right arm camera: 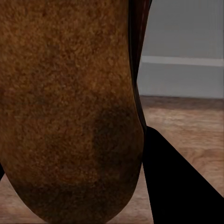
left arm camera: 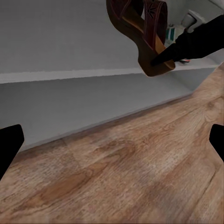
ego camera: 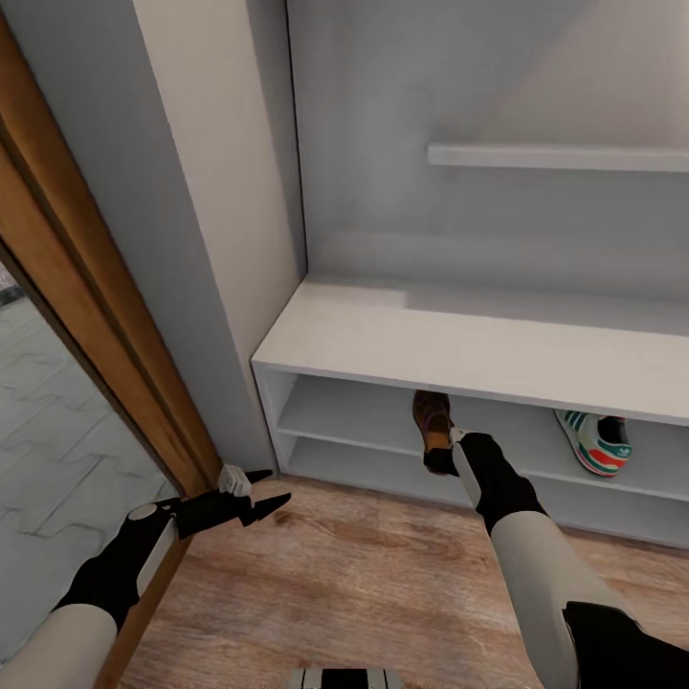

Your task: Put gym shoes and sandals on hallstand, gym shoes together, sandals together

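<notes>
My left end effector (ego camera: 273, 490) hangs low over the corridor floor (ego camera: 364, 584), near the door frame (ego camera: 115, 354), fingers spread and empty. Judgement: it is parked there to stay clear of the working arm.

My right end effector (ego camera: 442, 450) pinches a brown sandal (ego camera: 432, 416) and holds it at the mouth of the hallstand (ego camera: 459, 335), level with the middle shelf. In the right wrist view the sandal's sole (right arm camera: 70, 107) lies right against the camera, one black finger (right arm camera: 179, 186) beside it. In the left wrist view the sandal (left arm camera: 144, 32) hangs tilted, clear of the shelf and above the floor, gripped near the heel end. Judgement: held by that end so the toe can go into the opening first; it is not yet set down.

Hallstand contents:
- top of the bench: I see nothing on it.
- middle shelf: one gym shoe (ego camera: 595, 442), white with green stripes and red-orange patches, well apart from the sandal.
- lower shelf: partly hidden by my arm; nothing seen.

Farther back, a floating shelf (ego camera: 555, 156) on the back panel.
</notes>
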Motion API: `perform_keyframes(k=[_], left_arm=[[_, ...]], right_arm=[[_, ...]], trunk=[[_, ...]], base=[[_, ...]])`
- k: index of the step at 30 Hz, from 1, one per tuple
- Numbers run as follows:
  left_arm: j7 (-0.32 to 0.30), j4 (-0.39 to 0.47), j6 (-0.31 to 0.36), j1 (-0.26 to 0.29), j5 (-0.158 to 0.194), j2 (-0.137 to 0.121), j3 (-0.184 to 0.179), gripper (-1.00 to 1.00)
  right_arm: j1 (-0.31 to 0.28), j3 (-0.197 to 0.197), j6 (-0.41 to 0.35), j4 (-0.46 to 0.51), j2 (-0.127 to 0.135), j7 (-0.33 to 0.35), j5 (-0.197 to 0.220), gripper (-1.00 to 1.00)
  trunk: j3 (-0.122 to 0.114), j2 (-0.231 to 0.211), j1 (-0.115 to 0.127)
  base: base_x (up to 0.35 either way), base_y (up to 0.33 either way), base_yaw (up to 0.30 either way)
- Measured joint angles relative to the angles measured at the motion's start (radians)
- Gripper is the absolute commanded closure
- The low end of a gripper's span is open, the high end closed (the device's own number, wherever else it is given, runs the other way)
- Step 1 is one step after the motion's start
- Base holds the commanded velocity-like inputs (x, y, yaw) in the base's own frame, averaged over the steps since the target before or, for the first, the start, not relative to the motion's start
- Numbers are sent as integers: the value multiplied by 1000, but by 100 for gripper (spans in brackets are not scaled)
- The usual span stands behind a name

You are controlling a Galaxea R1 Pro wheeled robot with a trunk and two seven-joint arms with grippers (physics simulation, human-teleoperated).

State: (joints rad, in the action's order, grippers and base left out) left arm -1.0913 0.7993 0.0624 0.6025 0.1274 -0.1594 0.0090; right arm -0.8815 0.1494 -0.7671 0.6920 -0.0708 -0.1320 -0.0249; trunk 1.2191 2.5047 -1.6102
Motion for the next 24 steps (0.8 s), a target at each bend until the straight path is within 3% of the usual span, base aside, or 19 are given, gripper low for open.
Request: perform_keyframes(k=[21,24], left_arm=[[-1,0,-1,0,0,0,-1,-100],[-24,-2,-2,0,-3,43,-22,-100]], right_arm=[[0,0,0,0,0,2,1,100],[0,0,0,0,0,2,1,100]], trunk=[[8,1,-1],[8,1,-1]], base=[[0,0,0],[0,0,0]])
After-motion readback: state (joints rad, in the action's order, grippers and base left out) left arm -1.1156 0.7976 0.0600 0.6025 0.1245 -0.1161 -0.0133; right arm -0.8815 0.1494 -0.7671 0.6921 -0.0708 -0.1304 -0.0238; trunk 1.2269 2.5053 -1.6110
